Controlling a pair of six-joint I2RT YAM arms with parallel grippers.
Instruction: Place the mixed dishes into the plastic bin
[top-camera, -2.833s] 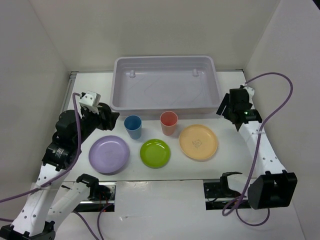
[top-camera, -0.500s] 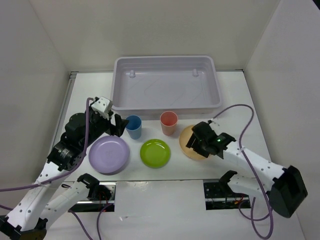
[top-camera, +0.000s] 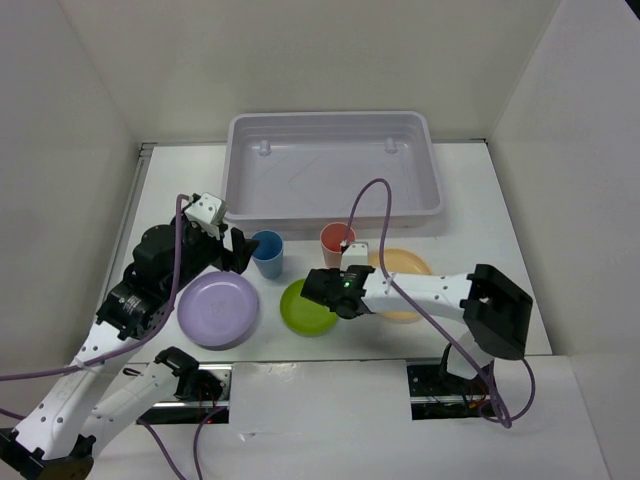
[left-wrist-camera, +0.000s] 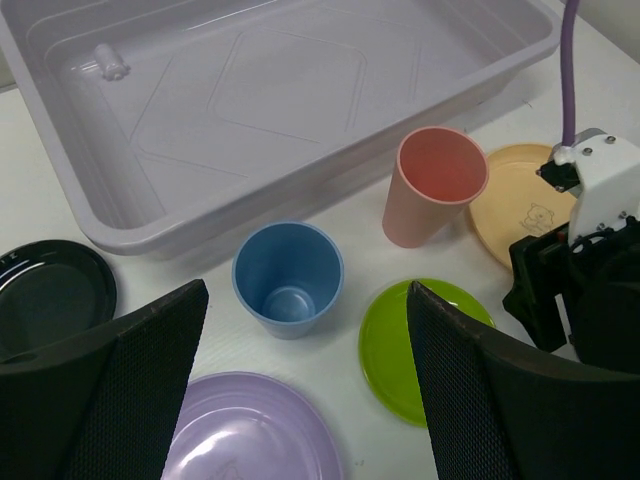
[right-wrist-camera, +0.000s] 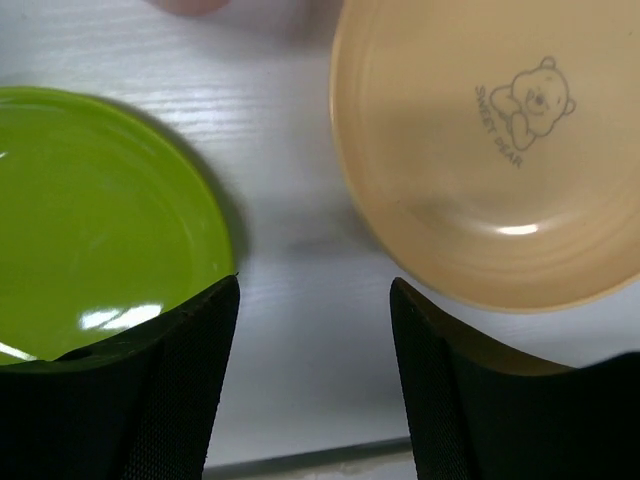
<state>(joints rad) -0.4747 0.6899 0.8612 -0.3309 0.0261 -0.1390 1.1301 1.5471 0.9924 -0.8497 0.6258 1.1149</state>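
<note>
The plastic bin stands empty at the back, and its near wall shows in the left wrist view. In front of it stand the blue cup and the coral-red cup. Nearer lie the lavender plate, the lime-green plate and the yellow-orange plate. The black plate lies left of the blue cup. My left gripper is open and empty, raised just left of the blue cup. My right gripper is open and empty, low over the gap between the lime-green plate and the yellow-orange plate.
White walls close in the table on the left, back and right. My right arm stretches across the yellow-orange plate, and its cable loops over the bin's front rim. The table's front edge shows at the bottom of the right wrist view.
My right arm has swung from the far right, across the yellow-orange plate, to the gap beside the lime-green plate. My left gripper has moved a little towards the blue cup. No dish has moved.
</note>
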